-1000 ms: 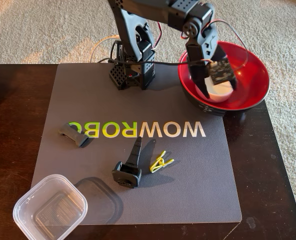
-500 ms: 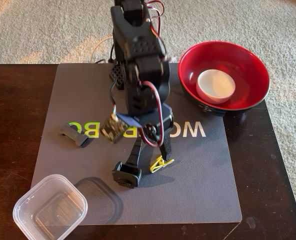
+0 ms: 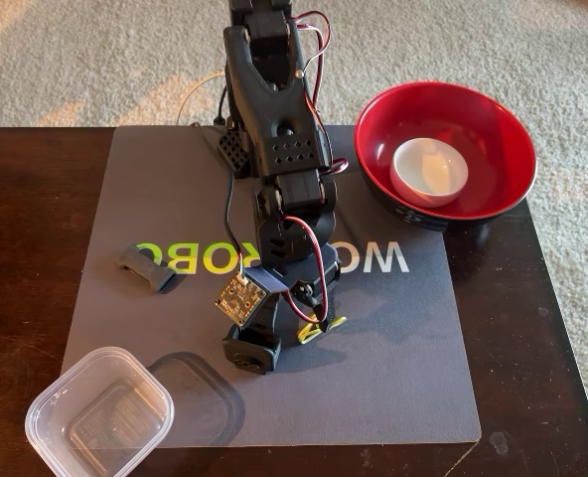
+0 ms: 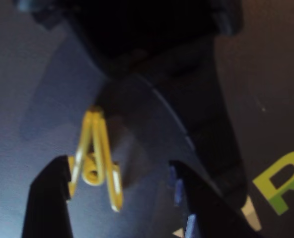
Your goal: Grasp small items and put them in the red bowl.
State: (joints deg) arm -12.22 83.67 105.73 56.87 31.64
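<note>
The red bowl stands at the mat's back right with the small white bowl standing inside it. My gripper is low over the mat, open, right at the tiny yellow clip. In the wrist view the clip lies between the two fingertips, close to the left one, with the gripper open around it. The black part with a boxy base sits just left of the clip, its long tip hidden behind the arm. A short flat black bar lies at the mat's left.
A clear plastic container sits at the mat's front left corner. The grey mat with WOWROBO lettering covers a dark wooden table. The arm's base stands at the mat's back edge.
The arm left the bowl, with the small white bowl staying inside, swung over the mat and came down until its open fingers reached the yellow clip.
</note>
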